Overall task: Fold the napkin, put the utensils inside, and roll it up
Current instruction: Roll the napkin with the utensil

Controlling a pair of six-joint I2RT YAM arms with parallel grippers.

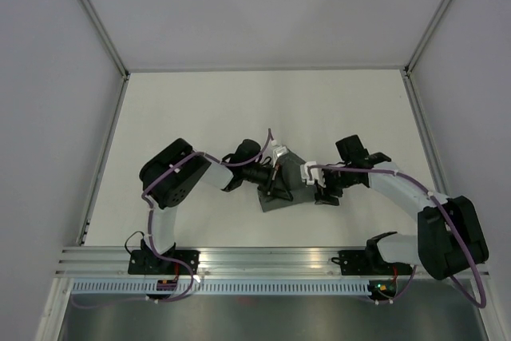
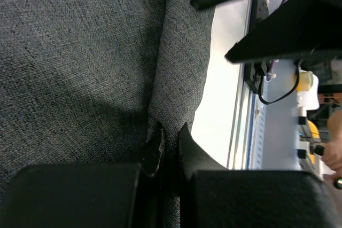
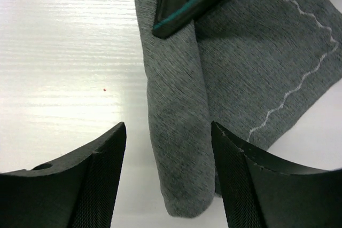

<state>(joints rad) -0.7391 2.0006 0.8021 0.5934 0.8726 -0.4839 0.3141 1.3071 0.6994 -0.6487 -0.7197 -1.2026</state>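
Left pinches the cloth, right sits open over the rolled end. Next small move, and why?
Probably close the right gripper on the rolled edge of the napkin: its open fingers straddle that edge, while the left gripper is pinched on a fold. No utensils show, so I can't confirm they're inside.

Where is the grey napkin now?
In the top view the napkin lies folded in the middle of the table, between the left gripper, which pinches it, and the open right gripper.
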